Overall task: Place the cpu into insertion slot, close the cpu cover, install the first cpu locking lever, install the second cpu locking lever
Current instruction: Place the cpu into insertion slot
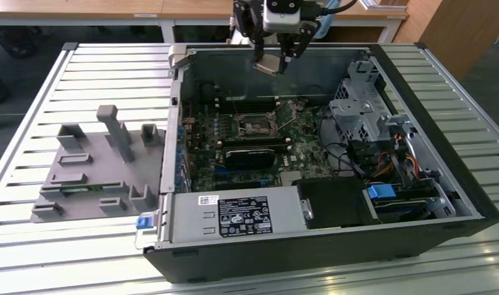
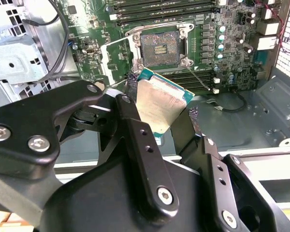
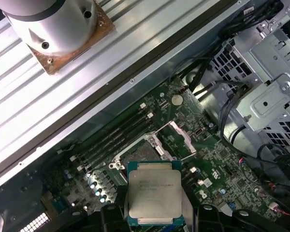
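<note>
Holding the cpu [image 3: 153, 195] by two opposite edges, the gripper [image 2: 160, 96] is closed onto it, up in the air and apart from the insertion slot [image 2: 159, 46]. The slot's pins are bare and the cpu cover [image 2: 115, 54] is swung open beside it. Judged: the chip is light, stiff, thin and smooth-sided; its contacts and the socket pins are fragile, so edges are the right hold. The board lies flat inside the open computer case [image 1: 315, 252] on a slatted metal table [image 1: 36, 80], with the drive cage [image 1: 360, 117] and cables [image 1: 381, 166] crowding one side.
</note>
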Action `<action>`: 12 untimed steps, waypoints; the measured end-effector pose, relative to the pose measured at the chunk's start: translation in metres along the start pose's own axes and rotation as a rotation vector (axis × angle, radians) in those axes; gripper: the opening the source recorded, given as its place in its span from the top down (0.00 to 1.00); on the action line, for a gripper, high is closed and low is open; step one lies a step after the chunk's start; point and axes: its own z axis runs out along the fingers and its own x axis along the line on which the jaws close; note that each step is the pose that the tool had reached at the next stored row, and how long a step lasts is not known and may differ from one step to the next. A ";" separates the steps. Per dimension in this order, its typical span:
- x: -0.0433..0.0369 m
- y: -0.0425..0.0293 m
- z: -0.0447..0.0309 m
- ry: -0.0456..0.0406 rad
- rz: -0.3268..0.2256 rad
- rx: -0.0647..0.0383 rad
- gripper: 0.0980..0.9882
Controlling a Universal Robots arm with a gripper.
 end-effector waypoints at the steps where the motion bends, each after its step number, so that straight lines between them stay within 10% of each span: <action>1: 0.0000 0.0000 0.0000 -0.0002 0.002 0.000 0.52; 12: 0.0000 0.0000 0.0000 -0.0026 0.029 -0.001 0.52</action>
